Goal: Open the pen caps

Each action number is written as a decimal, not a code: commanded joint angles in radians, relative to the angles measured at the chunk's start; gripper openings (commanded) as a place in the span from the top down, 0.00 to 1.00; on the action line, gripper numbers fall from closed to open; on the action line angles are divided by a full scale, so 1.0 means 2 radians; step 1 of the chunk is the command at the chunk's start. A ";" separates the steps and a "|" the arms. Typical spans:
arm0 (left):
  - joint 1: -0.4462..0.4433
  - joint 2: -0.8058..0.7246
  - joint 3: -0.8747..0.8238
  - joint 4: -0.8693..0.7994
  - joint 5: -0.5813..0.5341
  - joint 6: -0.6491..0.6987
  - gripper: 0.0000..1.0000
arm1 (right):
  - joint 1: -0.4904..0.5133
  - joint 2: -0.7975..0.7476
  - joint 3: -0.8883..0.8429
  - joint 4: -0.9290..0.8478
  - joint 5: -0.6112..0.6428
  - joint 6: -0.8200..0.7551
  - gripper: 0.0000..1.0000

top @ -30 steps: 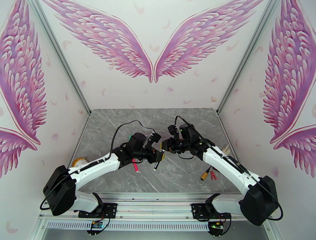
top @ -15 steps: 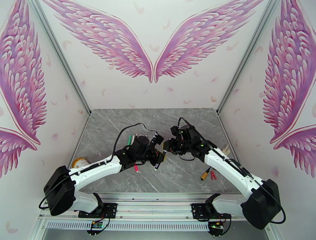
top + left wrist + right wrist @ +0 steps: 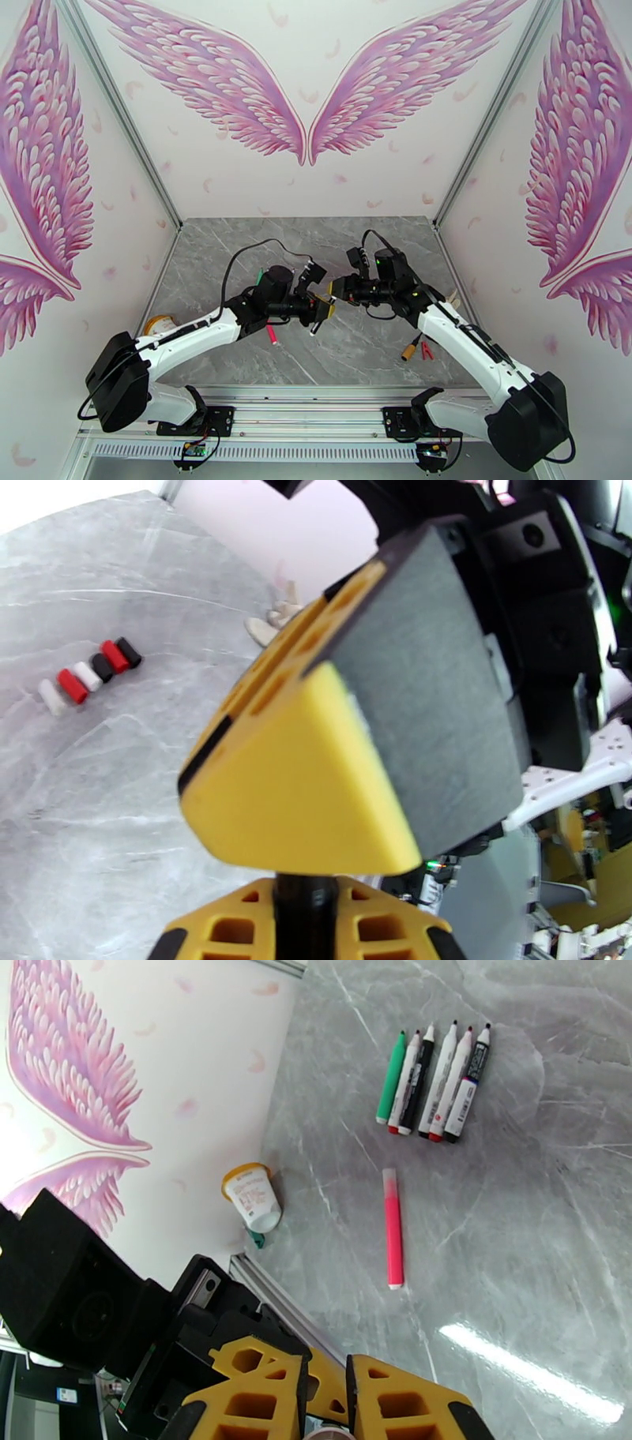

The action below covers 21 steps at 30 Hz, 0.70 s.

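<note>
Yellow-fingered, the left gripper (image 3: 322, 306) pinched a thin black-barrelled marker pen (image 3: 304, 906) above the grey marble table (image 3: 355, 347), steadying it while the right gripper (image 3: 338, 290) clamped what seemed its small round cap (image 3: 327, 1434), ready for pulling apart.

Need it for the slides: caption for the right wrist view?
Shut right gripper over the table: six pens in a row, pink pen lying apart.

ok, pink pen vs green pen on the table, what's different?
The pink pen lies alone; the green pen sits at the end of a row of pens. The green pen ends in a narrow dark tip; the pink pen's far end is blunt and paler. Both lie flat on the table, roughly parallel.
</note>
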 commanded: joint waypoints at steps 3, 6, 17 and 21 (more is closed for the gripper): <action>-0.058 -0.002 0.027 -0.150 -0.138 0.049 0.98 | -0.037 -0.018 0.013 -0.002 0.137 0.011 0.98; -0.073 -0.003 0.032 -0.146 -0.149 0.047 0.98 | -0.044 -0.018 0.005 0.008 0.144 0.020 0.98; -0.052 -0.014 0.002 -0.074 -0.008 0.008 0.99 | -0.100 -0.012 -0.008 0.021 0.096 -0.021 0.98; -0.033 -0.038 -0.014 -0.065 -0.047 -0.011 1.00 | -0.126 0.029 0.021 -0.047 0.085 -0.079 0.97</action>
